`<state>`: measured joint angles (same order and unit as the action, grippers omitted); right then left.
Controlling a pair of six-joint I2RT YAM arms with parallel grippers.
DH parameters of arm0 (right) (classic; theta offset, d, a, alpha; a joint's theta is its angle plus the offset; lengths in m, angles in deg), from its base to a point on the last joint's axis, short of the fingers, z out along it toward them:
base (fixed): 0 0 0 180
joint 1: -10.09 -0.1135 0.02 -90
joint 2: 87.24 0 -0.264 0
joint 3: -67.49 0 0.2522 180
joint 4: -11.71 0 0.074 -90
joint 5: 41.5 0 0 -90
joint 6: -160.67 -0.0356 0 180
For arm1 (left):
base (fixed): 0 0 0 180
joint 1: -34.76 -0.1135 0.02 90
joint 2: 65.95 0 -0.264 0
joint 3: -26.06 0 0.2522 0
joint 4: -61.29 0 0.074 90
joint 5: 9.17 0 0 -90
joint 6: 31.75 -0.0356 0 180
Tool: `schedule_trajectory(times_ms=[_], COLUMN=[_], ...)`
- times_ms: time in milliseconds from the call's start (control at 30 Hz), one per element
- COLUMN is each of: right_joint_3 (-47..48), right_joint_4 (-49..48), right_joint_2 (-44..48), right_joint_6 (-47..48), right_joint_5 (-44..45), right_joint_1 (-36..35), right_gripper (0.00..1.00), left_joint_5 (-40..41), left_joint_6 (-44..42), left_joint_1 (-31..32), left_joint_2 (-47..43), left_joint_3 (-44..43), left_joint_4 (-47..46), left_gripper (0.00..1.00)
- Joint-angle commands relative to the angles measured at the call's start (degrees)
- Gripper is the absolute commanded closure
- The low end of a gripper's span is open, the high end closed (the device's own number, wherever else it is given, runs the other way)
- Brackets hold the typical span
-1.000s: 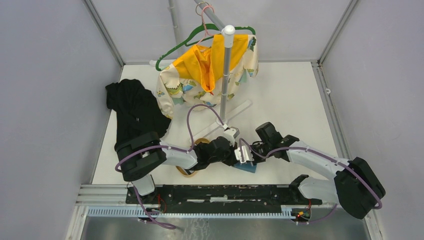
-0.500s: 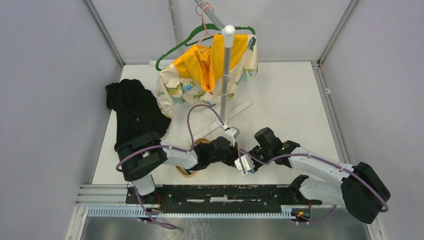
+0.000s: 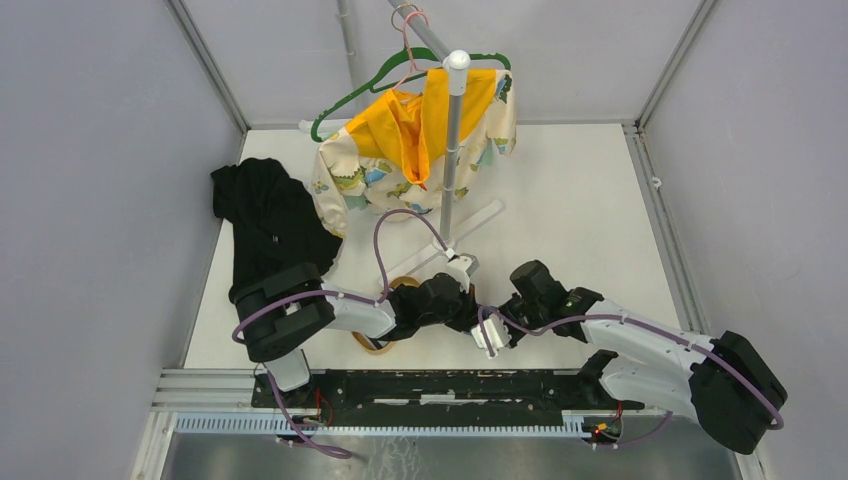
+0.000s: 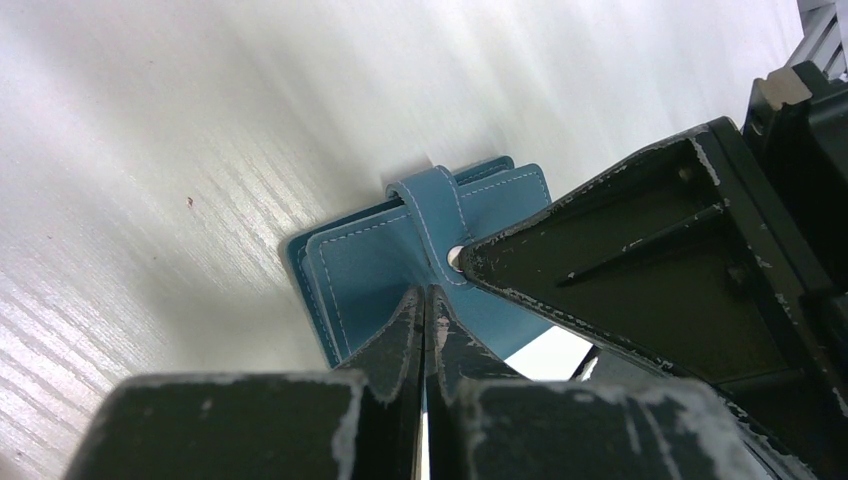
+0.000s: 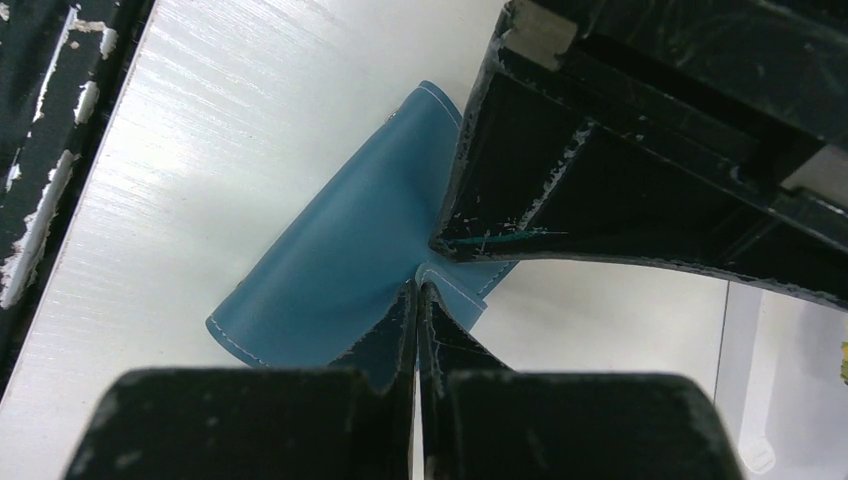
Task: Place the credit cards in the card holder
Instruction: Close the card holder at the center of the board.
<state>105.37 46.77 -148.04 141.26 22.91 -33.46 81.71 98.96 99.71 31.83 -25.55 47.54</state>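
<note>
Closest to you, at 6 o'clock, the black rail runs along the near edge of the desk, and just beyond it both arms reach inward and meet over the middle. Your left hand is pinched tight, its two fingers pressed together on the near edge of the card holder. The card holder is a teal folder with pale stitching, and its strap wraps over the top edge and ends at a metal snap. Your right hand is likewise clamped narrow on the same card holder from the other side, and the leather creases toward the pinch. The tips of the two hands nearly touch at the strap. From above the card holder is hidden beneath the two hands. Under your left forearm, at about 7 o'clock, part of a tan wooden tray shows. Farther out at 10 o'clock a black cloth lies crumpled on the desk. At 12 o'clock a metal pole stands, with a yellow and cream printed garment hanging from a green hanger.
</note>
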Motion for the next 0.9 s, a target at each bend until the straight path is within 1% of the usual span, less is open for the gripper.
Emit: schedule_trajectory(times_ms=[0, 500, 633, 867], right_joint_3=[-3.43, -3.58, -3.71, -3.71], right_joint_4=[9.36, 8.85, 8.77, 8.76], right_joint_2=[-1.67, -1.70, -1.73, -1.78], right_joint_6=[-1.13, -1.37, -1.38, -1.48], right_joint_5=[0.73, 0.90, 0.99, 1.09], right_joint_1=[-0.85, -0.99, -1.08, -1.16], right_gripper=[1.00, 1.00, 1.00, 1.00], left_joint_5=[0.93, 1.38, 0.38, 0.43], left_joint_6=[2.62, 4.29, 4.67, 4.82], left_joint_1=[-0.14, -0.29, -0.27, -0.27], left_joint_2=[-0.45, 0.40, 1.42, 0.56], left_joint_3=[-1.81, -3.23, -3.57, -3.16], left_joint_4=[0.21, -0.87, -2.02, -3.13], left_gripper=[0.98, 0.93, 0.93, 0.95])
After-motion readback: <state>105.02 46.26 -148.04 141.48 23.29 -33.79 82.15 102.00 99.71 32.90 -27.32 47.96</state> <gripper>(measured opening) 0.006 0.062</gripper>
